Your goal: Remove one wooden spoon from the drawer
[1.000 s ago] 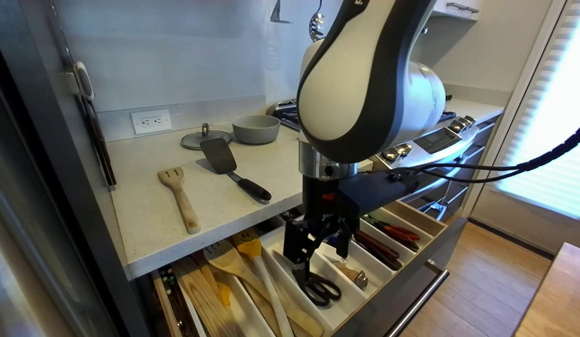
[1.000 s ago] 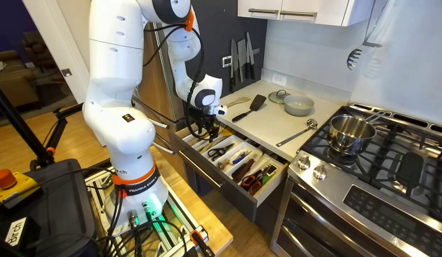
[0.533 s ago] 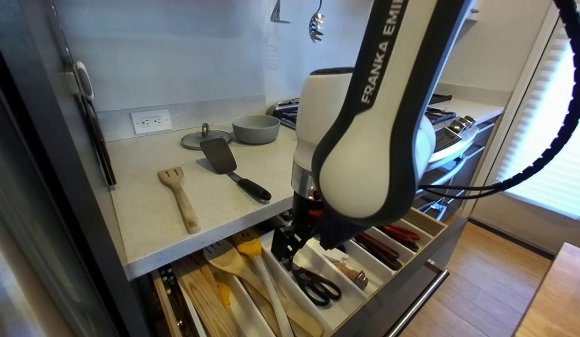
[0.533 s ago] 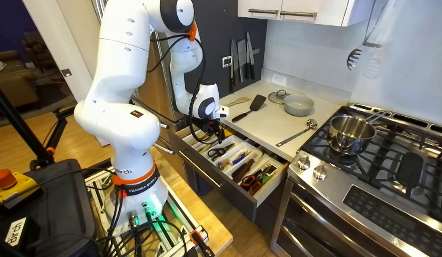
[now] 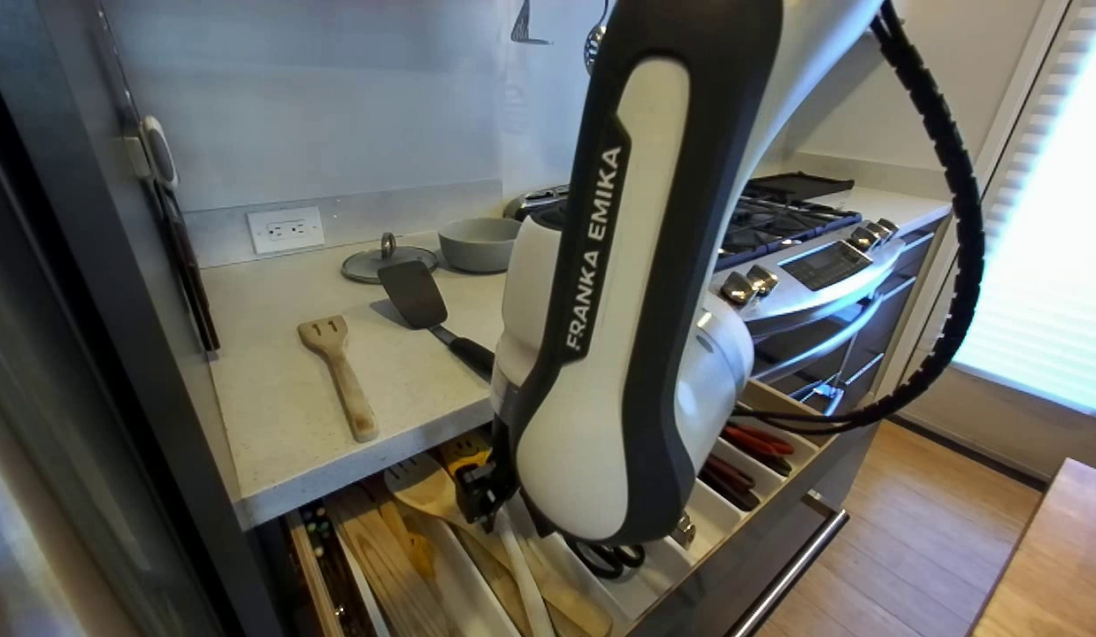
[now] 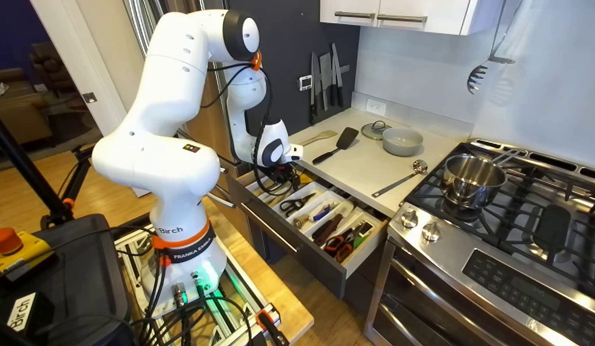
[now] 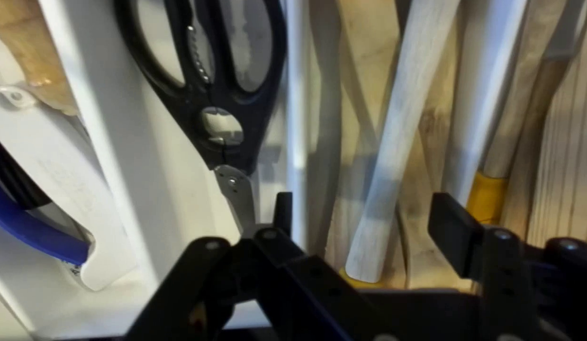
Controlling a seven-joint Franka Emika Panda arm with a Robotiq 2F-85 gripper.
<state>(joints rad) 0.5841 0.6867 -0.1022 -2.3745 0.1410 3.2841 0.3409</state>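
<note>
The drawer [image 6: 273, 230] stands pulled out, with white dividers [image 7: 299, 118] between long compartments. A slotted wooden spoon [image 5: 419, 482] lies in one compartment; in the wrist view its wide part [image 7: 428, 265] is near the right fingertip. A yellow-headed utensil [image 5: 468, 453] lies across it; its pale handle [image 7: 392, 166] runs between the jaws. My gripper [image 7: 362, 215] is open and empty above this compartment, its jaws spread wider than the handle. In an exterior view the gripper [image 5: 487, 513] is partly hidden by the arm; it also shows dark in an exterior view [image 6: 288, 181].
Black scissors [image 7: 212, 94] lie in the adjoining compartment. Wooden utensils [image 5: 384, 548] fill the compartment on the other side. The countertop edge [image 5: 371, 478] overhangs the drawer's back. On the counter lie a wooden turner [image 5: 342, 376], a black spatula [image 5: 415, 296] and a grey bowl [image 6: 402, 142].
My gripper has moved from above the scissors compartment across to above the wooden spoon compartment, and a little lower. The drawer's contents look unmoved.
</note>
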